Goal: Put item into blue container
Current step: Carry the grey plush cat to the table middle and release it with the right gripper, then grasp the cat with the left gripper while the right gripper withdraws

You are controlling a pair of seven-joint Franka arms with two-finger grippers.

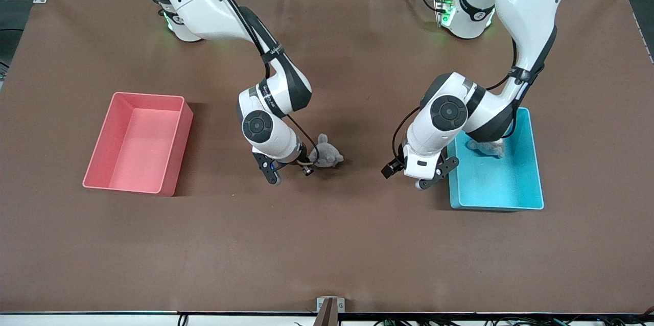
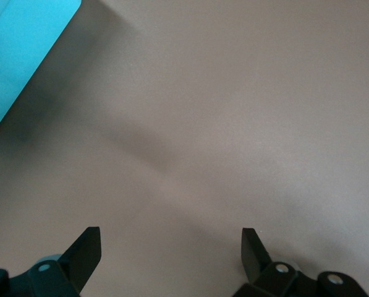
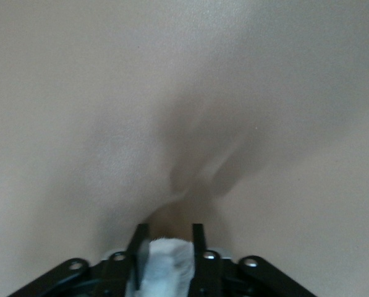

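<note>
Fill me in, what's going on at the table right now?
The right gripper is partly open around a small grey plush toy, out over the middle of the table. The left gripper hangs open and empty over bare table beside the blue container, which already holds another grey item. The pink bin sits toward the right arm's end, with nothing visible in it.

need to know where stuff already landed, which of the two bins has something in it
The blue bin, at the left arm's end of the table: a grey soft toy lies in it. The pink bin, at the right arm's end, is empty.
</note>
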